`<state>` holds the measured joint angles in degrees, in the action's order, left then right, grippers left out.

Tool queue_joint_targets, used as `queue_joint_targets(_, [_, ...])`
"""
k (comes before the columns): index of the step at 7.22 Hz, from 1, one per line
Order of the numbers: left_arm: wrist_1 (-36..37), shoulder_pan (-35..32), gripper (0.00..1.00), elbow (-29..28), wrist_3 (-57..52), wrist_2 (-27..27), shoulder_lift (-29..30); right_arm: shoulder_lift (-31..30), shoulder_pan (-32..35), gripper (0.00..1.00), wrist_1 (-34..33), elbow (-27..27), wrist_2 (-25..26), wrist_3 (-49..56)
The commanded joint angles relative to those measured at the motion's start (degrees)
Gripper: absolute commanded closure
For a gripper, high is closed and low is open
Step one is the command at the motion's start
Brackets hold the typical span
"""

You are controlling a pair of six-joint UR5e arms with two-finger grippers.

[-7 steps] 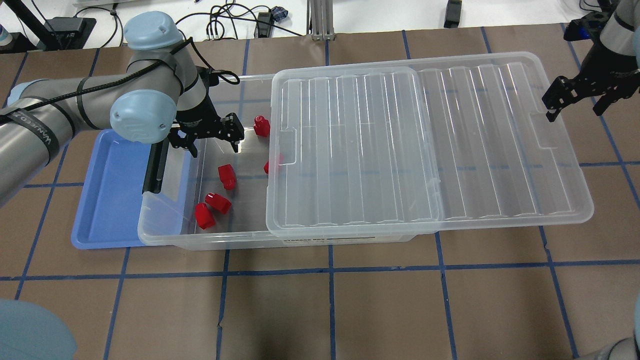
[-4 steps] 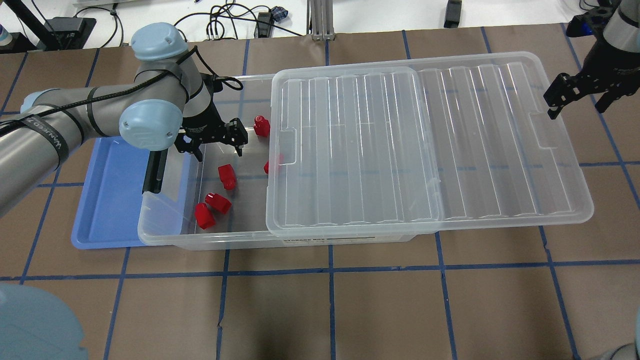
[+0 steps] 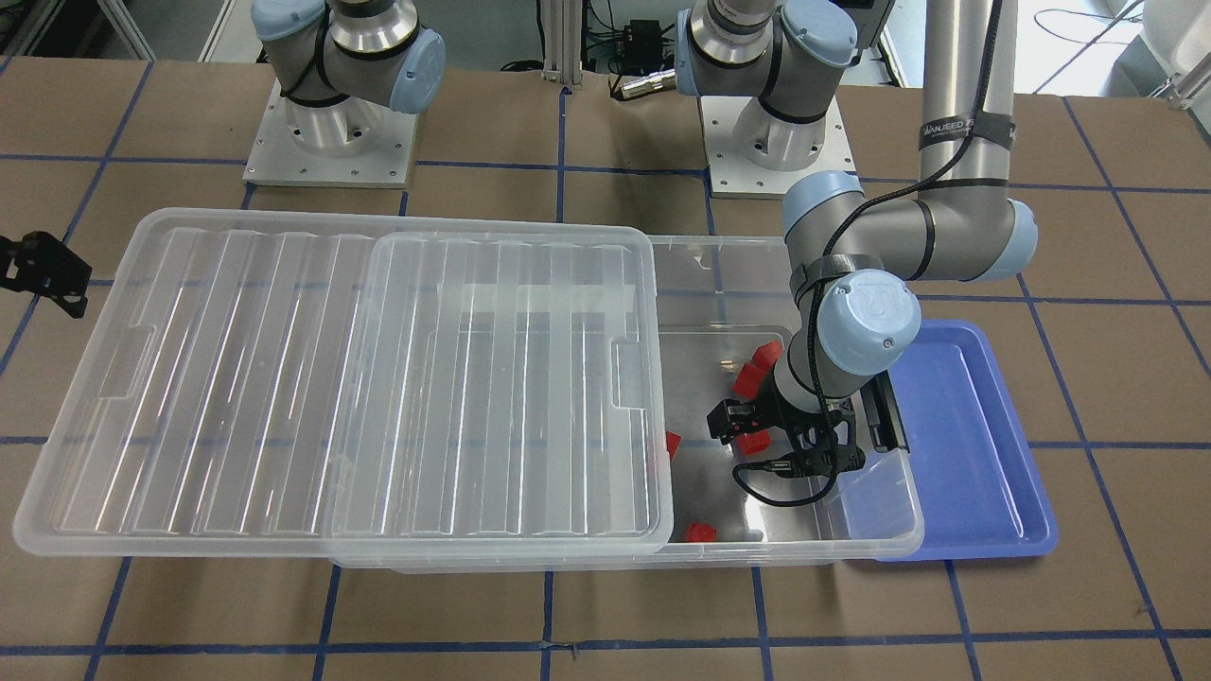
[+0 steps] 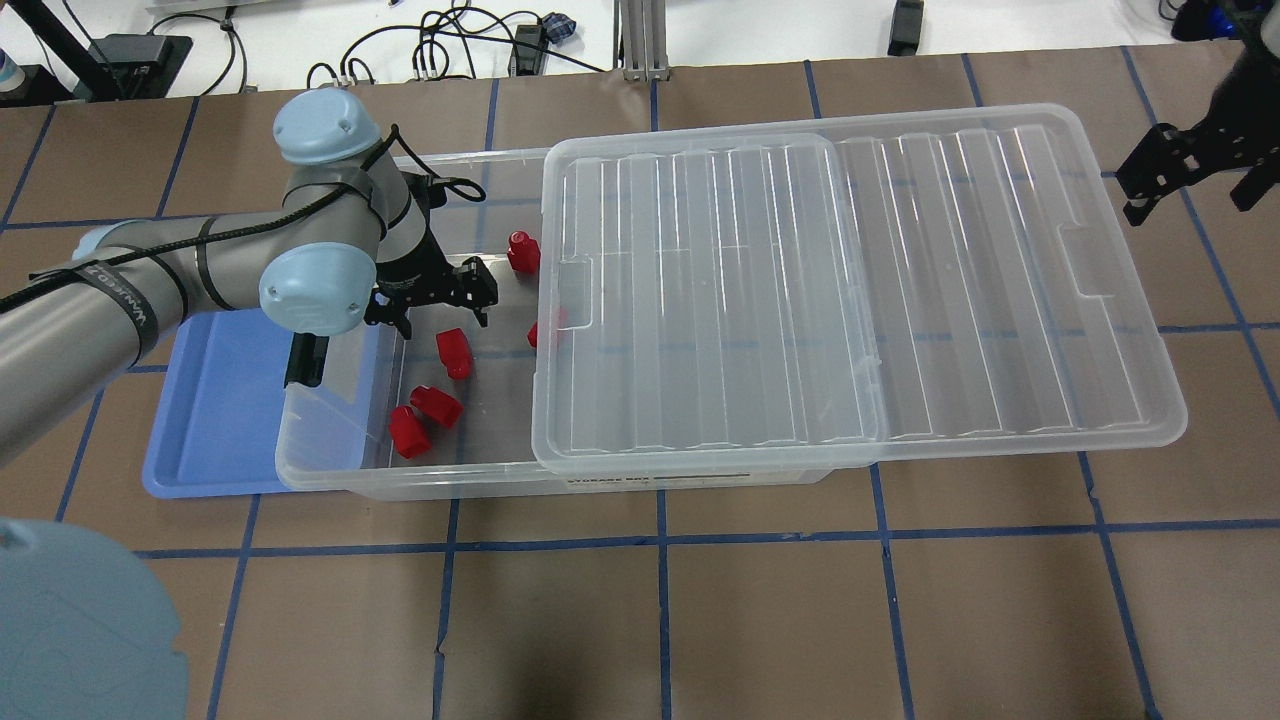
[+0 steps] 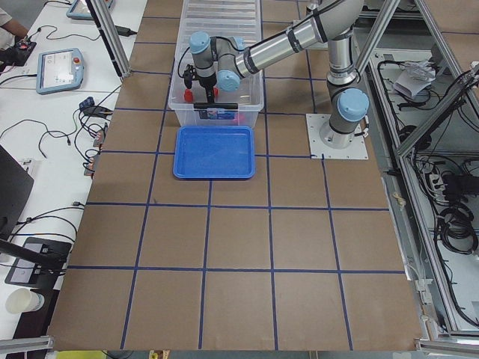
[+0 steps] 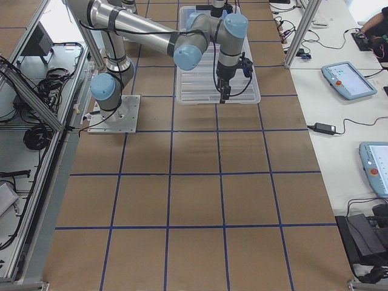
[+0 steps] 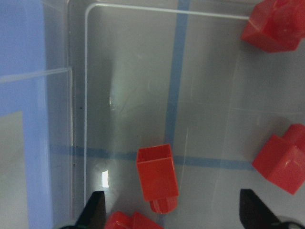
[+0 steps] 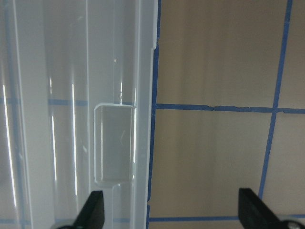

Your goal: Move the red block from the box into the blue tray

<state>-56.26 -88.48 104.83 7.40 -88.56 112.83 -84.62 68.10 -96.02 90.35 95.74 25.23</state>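
Observation:
Several red blocks lie in the uncovered end of the clear box (image 4: 330, 478). One red block (image 4: 454, 352) lies just in front of my left gripper (image 4: 438, 308), which is open and empty, low inside the box. In the left wrist view this block (image 7: 157, 175) lies between the open fingertips (image 7: 96, 210), stud toward the bottom of the view. It also shows in the front view (image 3: 754, 443), under the gripper (image 3: 768, 433). The blue tray (image 4: 215, 420) lies empty by the box's left end, partly under it. My right gripper (image 4: 1195, 185) is open and empty past the lid's far right edge.
The ribbed clear lid (image 4: 850, 280) lies slid to the right, covering most of the box and overhanging it. Other red blocks lie at the far wall (image 4: 523, 252), near the front wall (image 4: 436, 403) (image 4: 408, 432), and half under the lid (image 4: 545, 328).
My left gripper has moved nearer to the red block in the box, still open. My right gripper has drawn away from the lid, up and to the right.

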Motion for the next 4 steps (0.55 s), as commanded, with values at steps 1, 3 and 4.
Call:
queue_joint_targets(1, [4.3, 0.2, 0.11, 2.7, 3.4, 0.0, 1.2, -3.6, 0.0, 0.00, 1.9, 0.3, 0.2, 0.0])
queue_joint_targets(3, [4.1, 0.1, 0.39, 3.4, 3.5, 0.2, 1.6, -4.7, 0.0, 0.00, 3.9, 0.0, 0.2, 0.7])
queue_joint_targets(4, [4.0, 0.1, 0.88, 3.1, 2.5, 2.1, 1.6, -5.1, 0.0, 0.00, 4.6, 0.7, 0.2, 0.7])
